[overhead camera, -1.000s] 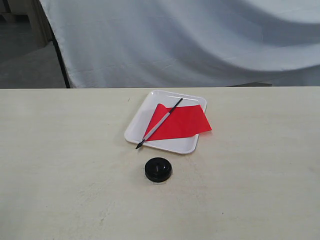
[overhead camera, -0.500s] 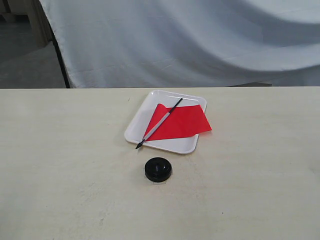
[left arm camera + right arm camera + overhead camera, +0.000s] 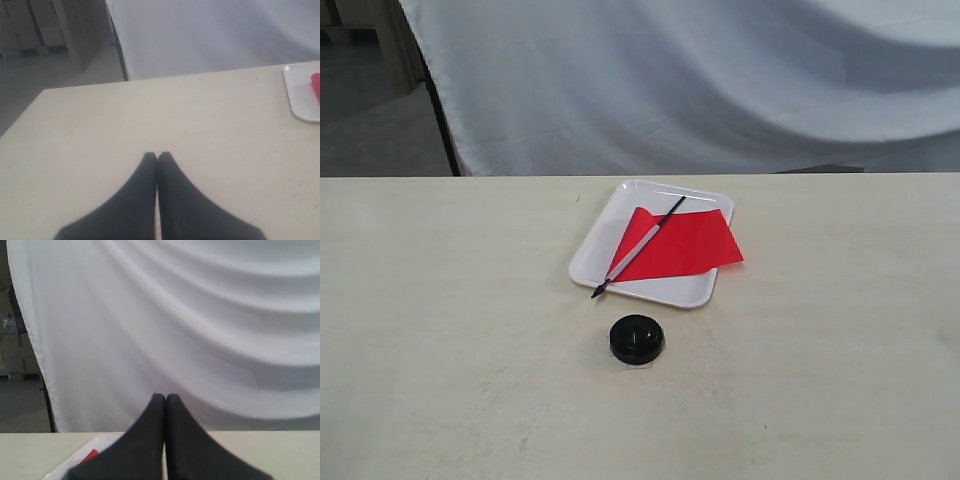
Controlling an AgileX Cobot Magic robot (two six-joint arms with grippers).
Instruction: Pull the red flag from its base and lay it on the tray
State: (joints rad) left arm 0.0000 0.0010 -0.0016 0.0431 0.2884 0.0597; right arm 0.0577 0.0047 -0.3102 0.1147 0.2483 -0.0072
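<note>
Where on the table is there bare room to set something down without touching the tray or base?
In the exterior view, bare table spreads wide on either side of the tray and base, plus a strip on the base's near side. Crowded: the narrow gap between tray and base, and the tray itself, largely covered by the red flag.

No readable text, labels or numbers anywhere.

staged lab setup, pale table, draped white backdrop cloth

Tray partly beyond frame edge in the wrist views.
</note>
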